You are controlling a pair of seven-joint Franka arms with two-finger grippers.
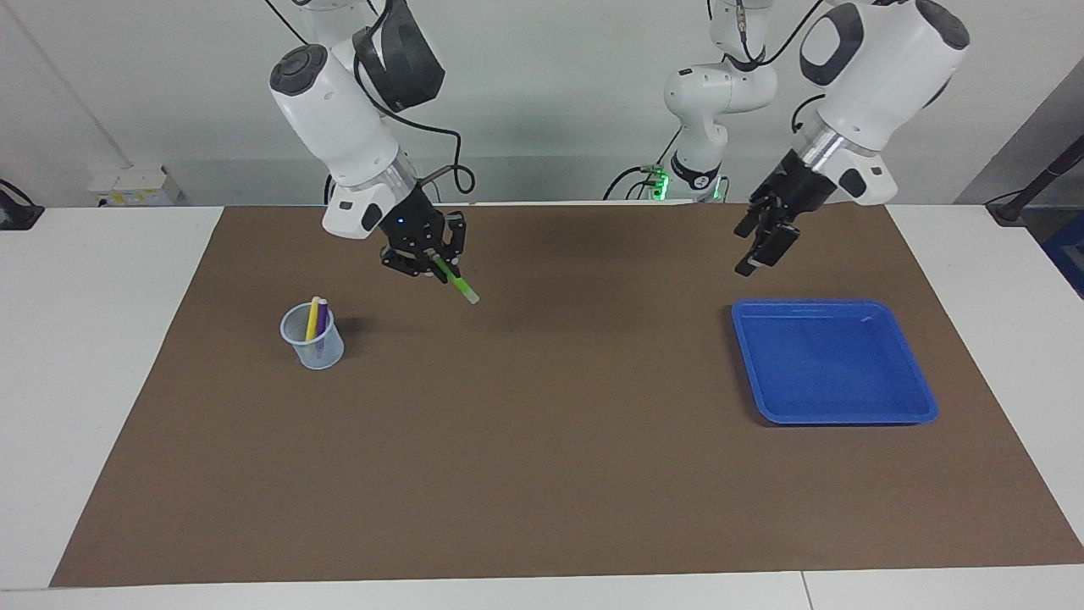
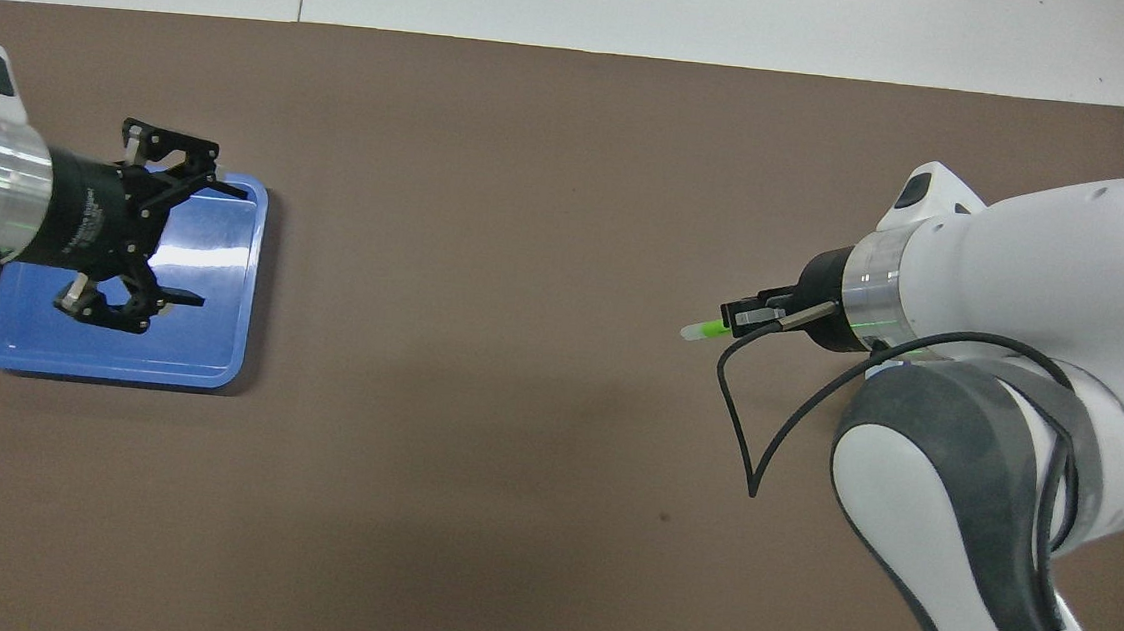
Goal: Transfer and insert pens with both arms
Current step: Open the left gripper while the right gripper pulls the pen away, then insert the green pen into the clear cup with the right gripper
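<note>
My right gripper (image 1: 434, 261) (image 2: 740, 320) is shut on the bright green pen (image 1: 456, 284) (image 2: 706, 330), which slants down with its pale end lowest, over the brown mat beside the cup. The clear cup (image 1: 313, 341) stands toward the right arm's end and holds the yellow pen (image 1: 312, 317) and the purple pen (image 1: 322, 322) upright. The right arm hides the cup in the overhead view. My left gripper (image 1: 759, 248) (image 2: 189, 241) hangs open and empty over the blue tray (image 1: 834, 417) (image 2: 208, 353).
A brown mat (image 1: 542, 474) covers most of the white table. The blue tray is bare inside. The right arm's black cable (image 2: 747, 450) loops down beside its wrist.
</note>
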